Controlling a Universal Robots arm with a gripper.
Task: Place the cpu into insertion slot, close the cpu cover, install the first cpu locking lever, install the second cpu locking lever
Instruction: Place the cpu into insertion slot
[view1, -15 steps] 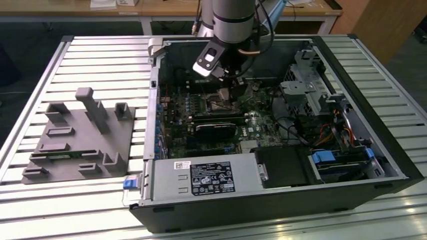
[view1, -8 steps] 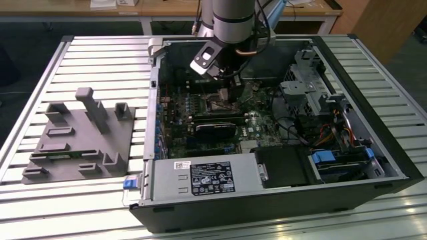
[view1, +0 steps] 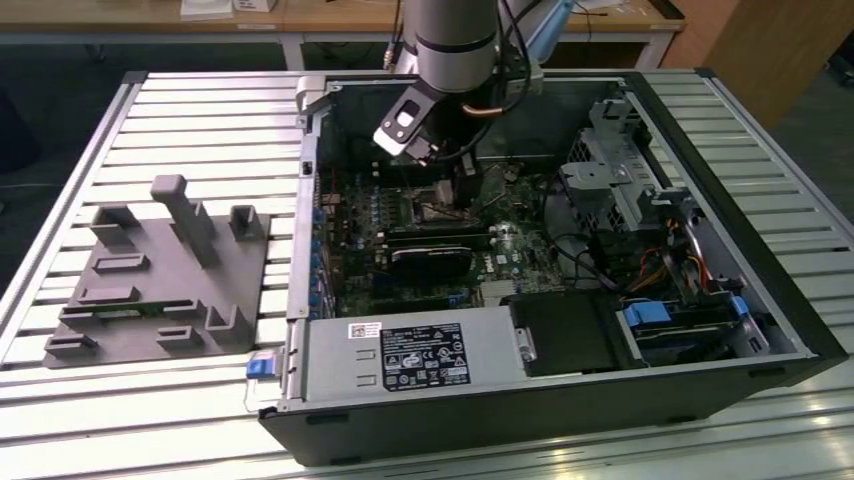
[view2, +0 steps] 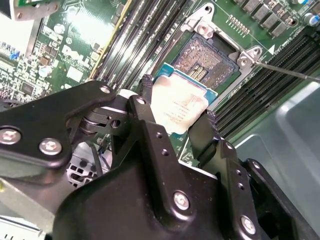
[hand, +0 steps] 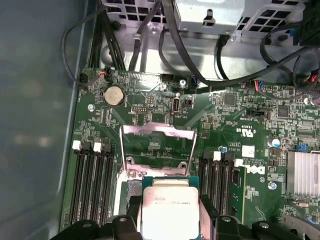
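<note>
We see the gripper (view2: 178, 99) with its fingers (view2: 145, 90) clamped on opposite edges of the cpu (view2: 185, 107), keeping it flat with its metal top up, presumably so it can go in level. In the second wrist view the chip sits at one edge of the insertion slot (view2: 210, 60), whose dark pin field is mostly uncovered, so we judge it not yet seated. In the first wrist view the cpu cover (hand: 157, 131) stands swung open beyond the chip, leaving the socket free. In the exterior view's upper middle, the arm reaches into the open computer case (view1: 534, 425) on the slatted bench (view1: 174, 110).

In case (view1: 534, 420), cpu (view2: 180, 102) overlaps insertion slot (view2: 210, 60) (partly).
</note>
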